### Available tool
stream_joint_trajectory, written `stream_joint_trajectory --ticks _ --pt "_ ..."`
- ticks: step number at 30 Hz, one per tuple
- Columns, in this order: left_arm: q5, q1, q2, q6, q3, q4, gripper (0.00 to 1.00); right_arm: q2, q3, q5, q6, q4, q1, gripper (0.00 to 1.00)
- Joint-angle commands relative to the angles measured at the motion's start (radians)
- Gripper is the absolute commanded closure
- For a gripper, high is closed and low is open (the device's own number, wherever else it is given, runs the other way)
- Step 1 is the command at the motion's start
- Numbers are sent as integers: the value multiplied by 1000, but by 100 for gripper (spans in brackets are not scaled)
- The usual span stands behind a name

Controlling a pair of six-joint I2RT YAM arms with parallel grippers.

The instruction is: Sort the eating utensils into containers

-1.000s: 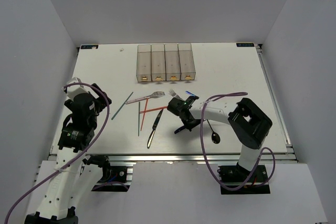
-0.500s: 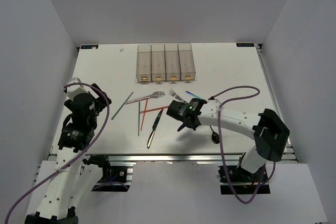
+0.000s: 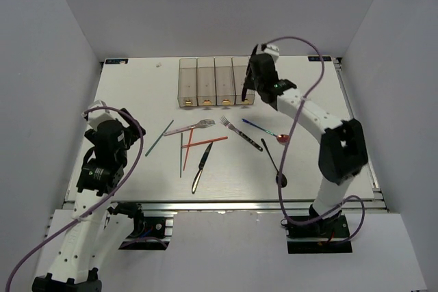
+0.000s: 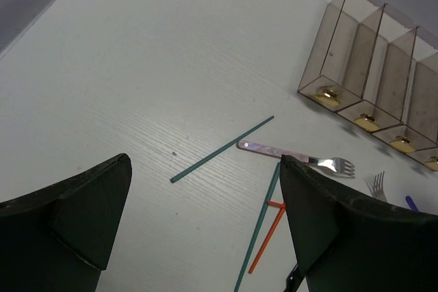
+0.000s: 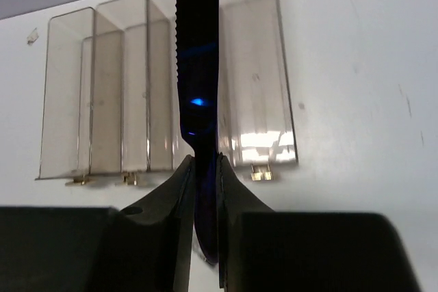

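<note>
Probably a robotics lab test cell: plain grey walls [image 3: 219,5] box in a white table [image 3: 137,87], with an aluminium rail [image 3: 226,204] along the table's lower edge in the frame.

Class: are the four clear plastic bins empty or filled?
Empty: the four clear plastic bins show only small gold spots at their bases, no cutlery inside.

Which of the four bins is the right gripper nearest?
The rightmost bin in the top view: the right gripper, shut on a dark knife, overlaps only that one.

Open table [image 3: 130,94] left of teal chopstick [image 3: 159,137], cutlery cluster [image 3: 205,142] blocking centre, containers [image 3: 216,81] walling the far side
</note>
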Motion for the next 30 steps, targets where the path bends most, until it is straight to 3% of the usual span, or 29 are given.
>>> stream_joint_trajectory --ticks 1,6,16,30 --pt "-5 -1 48 2 12 -4 2 130 211 -156 -361 66 2 100" --pt "11 -1 54 5 5 7 2 270 386 -149 -383 58 -63 100" --pt "25 -1 52 6 -1 13 2 425 531 -159 -413 78 -98 100" --pt "29 1 48 8 -1 15 2 485 497 -134 -248 92 -106 100"
